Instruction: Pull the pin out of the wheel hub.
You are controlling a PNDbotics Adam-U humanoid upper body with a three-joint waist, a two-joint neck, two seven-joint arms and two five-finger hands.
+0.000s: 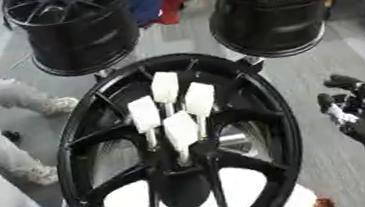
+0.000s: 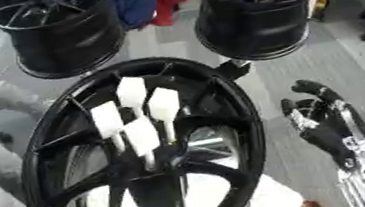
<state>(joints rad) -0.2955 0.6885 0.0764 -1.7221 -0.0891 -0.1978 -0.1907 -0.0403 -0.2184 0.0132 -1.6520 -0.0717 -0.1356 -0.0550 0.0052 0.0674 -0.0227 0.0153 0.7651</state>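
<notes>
Right hand (image 2: 325,119) fingers relaxed and spread, holding nothing, hanging well to the right of the wheel hub (image 1: 178,146) and apart from its rim. Left hand partly visible at the far left edge. Four white-headed pins (image 1: 181,128) stand upright in the hub centre, clustered close together, stems running down to the black middle. Hub is black, multi-spoke, near and central. Two more black wheels (image 1: 75,29) sit far left and far right behind it
</notes>
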